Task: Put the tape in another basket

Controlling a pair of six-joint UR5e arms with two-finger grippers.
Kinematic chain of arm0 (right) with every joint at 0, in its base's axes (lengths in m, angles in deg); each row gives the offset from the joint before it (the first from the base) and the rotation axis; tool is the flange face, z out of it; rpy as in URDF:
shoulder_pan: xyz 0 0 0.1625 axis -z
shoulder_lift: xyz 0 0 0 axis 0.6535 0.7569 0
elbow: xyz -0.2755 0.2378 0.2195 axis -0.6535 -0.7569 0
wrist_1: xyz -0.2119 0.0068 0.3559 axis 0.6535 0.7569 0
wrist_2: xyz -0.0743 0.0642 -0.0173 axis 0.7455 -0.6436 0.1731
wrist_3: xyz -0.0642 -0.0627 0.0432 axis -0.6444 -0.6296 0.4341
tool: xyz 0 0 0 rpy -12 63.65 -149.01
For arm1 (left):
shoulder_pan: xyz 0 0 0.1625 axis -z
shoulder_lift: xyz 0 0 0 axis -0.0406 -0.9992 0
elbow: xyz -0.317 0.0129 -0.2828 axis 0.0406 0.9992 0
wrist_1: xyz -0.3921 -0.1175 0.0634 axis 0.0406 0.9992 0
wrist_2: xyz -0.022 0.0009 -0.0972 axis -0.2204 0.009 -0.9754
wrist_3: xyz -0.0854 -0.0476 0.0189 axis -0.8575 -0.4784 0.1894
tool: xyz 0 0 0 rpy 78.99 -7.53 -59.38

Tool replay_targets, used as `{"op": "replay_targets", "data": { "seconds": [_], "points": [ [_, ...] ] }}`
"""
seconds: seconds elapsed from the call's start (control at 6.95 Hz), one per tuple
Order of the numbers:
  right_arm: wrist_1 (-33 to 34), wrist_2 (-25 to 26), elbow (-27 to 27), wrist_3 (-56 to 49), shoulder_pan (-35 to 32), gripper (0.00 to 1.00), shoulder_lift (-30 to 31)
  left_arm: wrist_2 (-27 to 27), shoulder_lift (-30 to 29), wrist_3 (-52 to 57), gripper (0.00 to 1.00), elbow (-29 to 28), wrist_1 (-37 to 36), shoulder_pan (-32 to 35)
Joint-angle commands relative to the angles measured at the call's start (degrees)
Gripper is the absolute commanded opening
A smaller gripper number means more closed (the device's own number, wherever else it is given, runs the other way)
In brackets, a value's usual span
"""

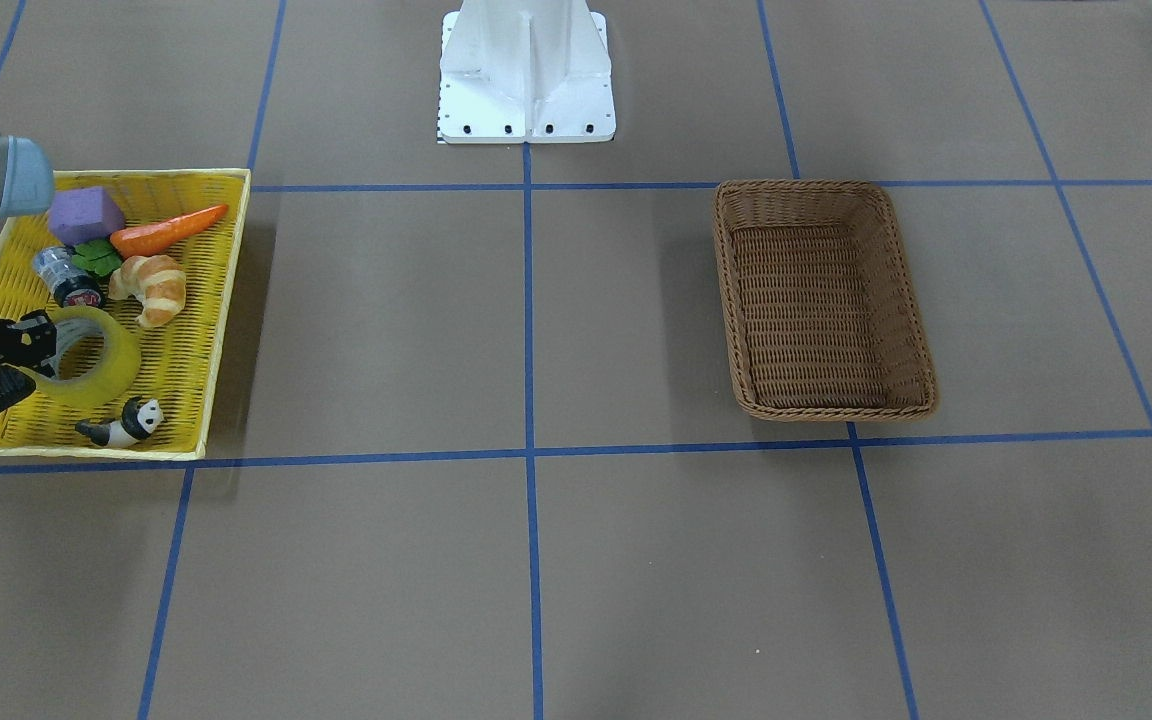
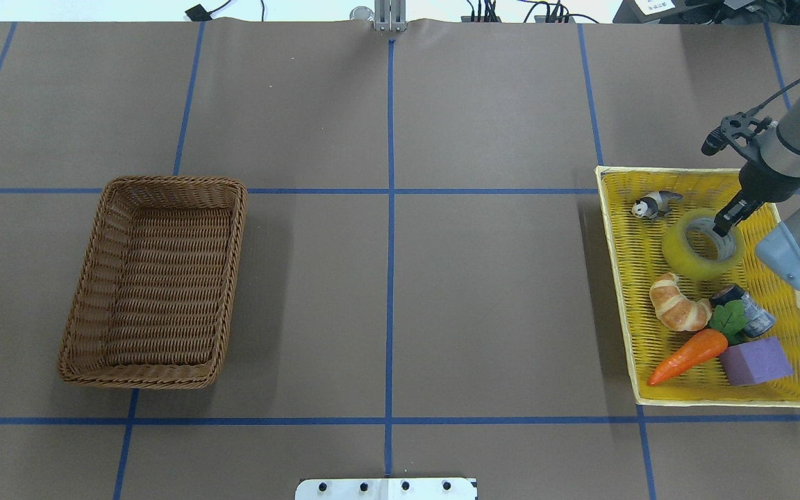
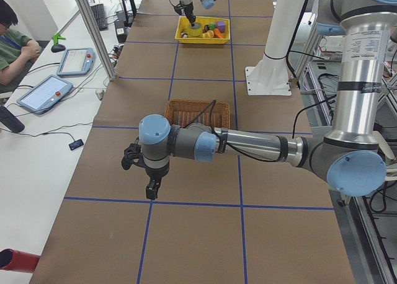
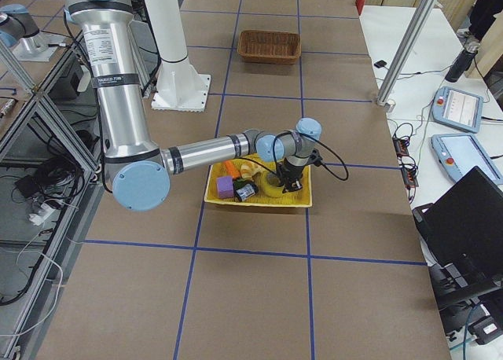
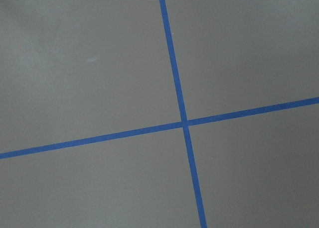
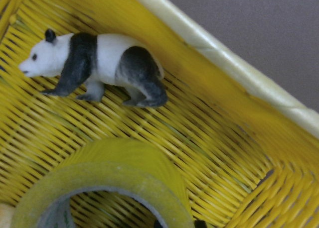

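The yellow-green tape lies in the yellow tray at the table's right end. It also shows in the front view and the right wrist view. My right gripper reaches down on the tape's far wall, one finger inside the hole and one outside, shut on the wall. The brown wicker basket stands empty on the left side and shows in the front view. My left gripper hangs over bare table past the basket; I cannot tell whether it is open.
In the tray with the tape are a panda figure, a croissant, a carrot, a purple block and a small silver-black cylinder. The robot's white base stands at mid-table. Blue tape lines cross the brown table.
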Motion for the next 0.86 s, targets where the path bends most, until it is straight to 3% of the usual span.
{"op": "replay_targets", "data": {
  "seconds": [0.0,0.29,0.72],
  "points": [
    [0.68,-3.85,5.07,0.63,-2.64,0.0,0.04,-0.01,0.5,0.03,0.99,0.0,0.0,0.0],
    [-0.02,-14.3,7.89,0.8,-8.79,0.0,0.31,-0.01,0.59,0.2,0.99,-0.17,0.09,-0.09],
    [-2.11,-15.92,9.93,11.03,-9.26,0.0,-4.86,-0.19,-0.46,1.16,0.99,0.44,0.61,-1.22]
  ]
}}
